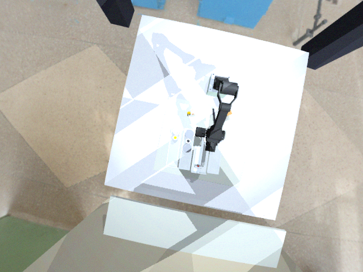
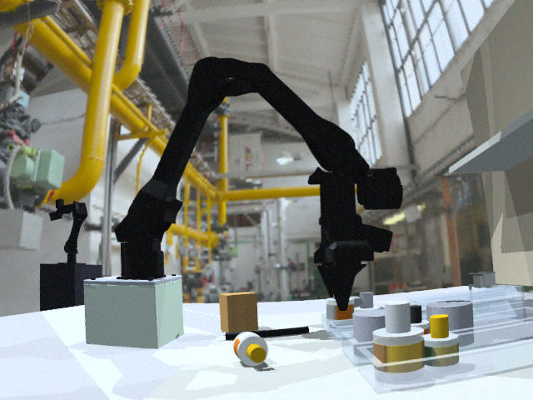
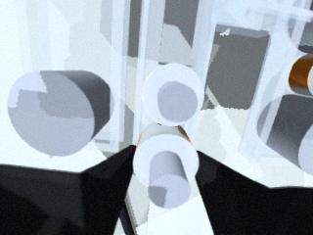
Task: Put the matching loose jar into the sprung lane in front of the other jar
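Observation:
My gripper [image 2: 341, 307] [image 3: 164, 153] points down and is shut on a jar [image 3: 146, 163] with a white shoulder, orange body and grey cap. The jar is upright at the front end of the clear-walled sprung lane. The old jar [image 3: 153, 83], with a white shoulder and a grey cap [image 2: 366, 297], stands directly behind it in the lane. The two look very close; I cannot tell whether they touch. The fingers hide the held jar's sides, and its base and the low front stop cannot be made out. The pusher plate is not clear.
Grey cylinders [image 3: 54, 115] [image 2: 368, 326] flank the lane. Neighbouring lanes hold an amber jar with a pale cap [image 2: 398, 357] and a yellow-capped jar [image 2: 440, 351]. Another yellow-capped jar [image 2: 249, 349] lies tipped on the table near an orange block [image 2: 238, 312] and a black rod [image 2: 284, 332].

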You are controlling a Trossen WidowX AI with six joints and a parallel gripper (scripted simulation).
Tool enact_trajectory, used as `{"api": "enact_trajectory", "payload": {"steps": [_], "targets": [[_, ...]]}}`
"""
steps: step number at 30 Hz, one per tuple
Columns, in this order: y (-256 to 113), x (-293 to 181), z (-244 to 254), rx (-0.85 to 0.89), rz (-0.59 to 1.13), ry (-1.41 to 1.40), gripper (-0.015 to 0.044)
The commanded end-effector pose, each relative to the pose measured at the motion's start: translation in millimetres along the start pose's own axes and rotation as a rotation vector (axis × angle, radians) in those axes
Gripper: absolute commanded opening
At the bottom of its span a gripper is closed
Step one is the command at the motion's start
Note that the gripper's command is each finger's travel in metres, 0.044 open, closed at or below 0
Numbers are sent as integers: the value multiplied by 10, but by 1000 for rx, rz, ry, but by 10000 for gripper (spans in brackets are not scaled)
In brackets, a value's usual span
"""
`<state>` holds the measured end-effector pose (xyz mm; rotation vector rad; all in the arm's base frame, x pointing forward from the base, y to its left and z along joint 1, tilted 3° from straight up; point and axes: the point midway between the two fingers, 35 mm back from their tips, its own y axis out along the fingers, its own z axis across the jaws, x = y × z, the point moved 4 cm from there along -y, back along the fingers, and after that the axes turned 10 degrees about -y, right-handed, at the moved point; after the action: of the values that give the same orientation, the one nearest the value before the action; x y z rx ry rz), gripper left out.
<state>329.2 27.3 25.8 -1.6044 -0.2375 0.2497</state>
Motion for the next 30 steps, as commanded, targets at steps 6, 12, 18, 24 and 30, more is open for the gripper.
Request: {"api": "enact_trajectory", "payload": {"steps": [6,12,18,24,30], "targets": [[-62,120,-26,-9,-33,5,0],[-69,143,-30,-9,-33,5,0],[-67,162,-33,-9,-33,5,0],[-66,164,-34,-9,-33,5,0],[-66,164,-34,-9,-33,5,0]]}}
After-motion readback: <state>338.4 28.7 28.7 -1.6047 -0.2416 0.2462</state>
